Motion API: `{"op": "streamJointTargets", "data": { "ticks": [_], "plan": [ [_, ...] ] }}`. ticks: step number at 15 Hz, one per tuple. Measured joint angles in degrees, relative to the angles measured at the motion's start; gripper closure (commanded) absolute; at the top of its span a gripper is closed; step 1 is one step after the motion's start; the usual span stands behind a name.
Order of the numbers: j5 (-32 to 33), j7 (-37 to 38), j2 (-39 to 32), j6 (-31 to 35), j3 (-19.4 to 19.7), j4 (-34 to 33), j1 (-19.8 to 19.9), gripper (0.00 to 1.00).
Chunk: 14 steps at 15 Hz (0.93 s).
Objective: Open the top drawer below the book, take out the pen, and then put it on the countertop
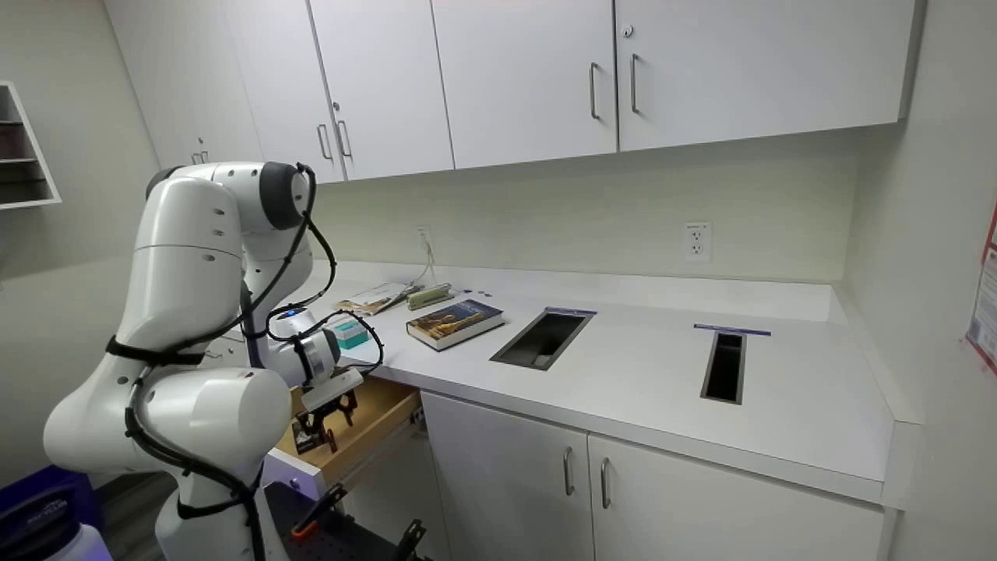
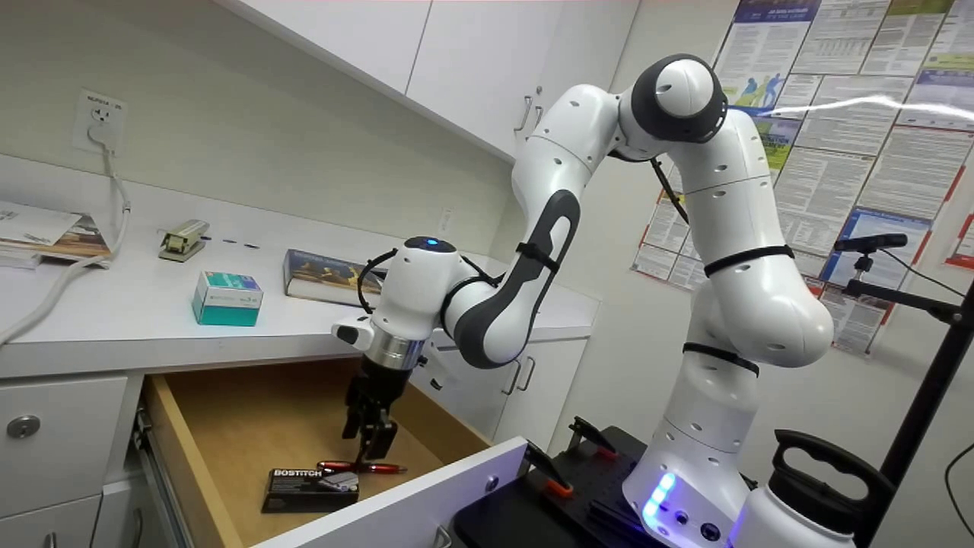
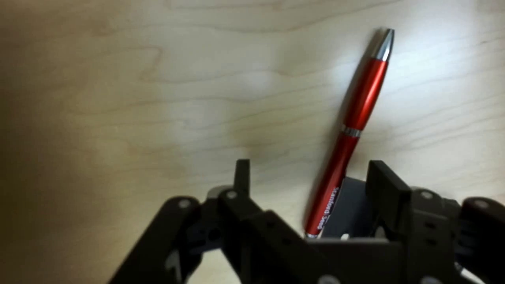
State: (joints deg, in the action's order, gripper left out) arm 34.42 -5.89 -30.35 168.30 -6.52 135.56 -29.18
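- As my fingers (image 3: 390, 193) stand apart, the pen (image 3: 350, 133) lies below them in the open drawer (image 2: 251, 411).
- Its long axis slants through their gap, so I judge closing should pinch crosswise.

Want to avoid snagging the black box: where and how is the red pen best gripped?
Best, I judge, at the silver band midway along the red pen, from above, with the open pincer closing across it. The pen lies flat and slightly slanted in the wrist view, so a small turn may help; its lettered half runs close beside the black box, while the band is clear.
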Motion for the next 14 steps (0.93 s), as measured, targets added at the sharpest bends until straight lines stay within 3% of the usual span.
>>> {"op": "streamJointTargets", "data": {
  "ticks": [3,4,5,7,14],
  "plan": [
    [0.8,1.7,-2.0,0.5,2.7,-2.1,-3.0,0.64],
    [0.8,1.8,-2.1,0.5,3.1,-2.4,-3.8,0.82],
    [0.8,1.9,-2.2,0.5,3.6,-2.6,-4.4,0.84],
    [0.8,1.9,-2.4,0.5,4.3,-3.0,-5.4,0.99],
    [0.8,3.8,-2.4,0.6,6.4,-3.7,-8.7,0.96]
  ]
}}
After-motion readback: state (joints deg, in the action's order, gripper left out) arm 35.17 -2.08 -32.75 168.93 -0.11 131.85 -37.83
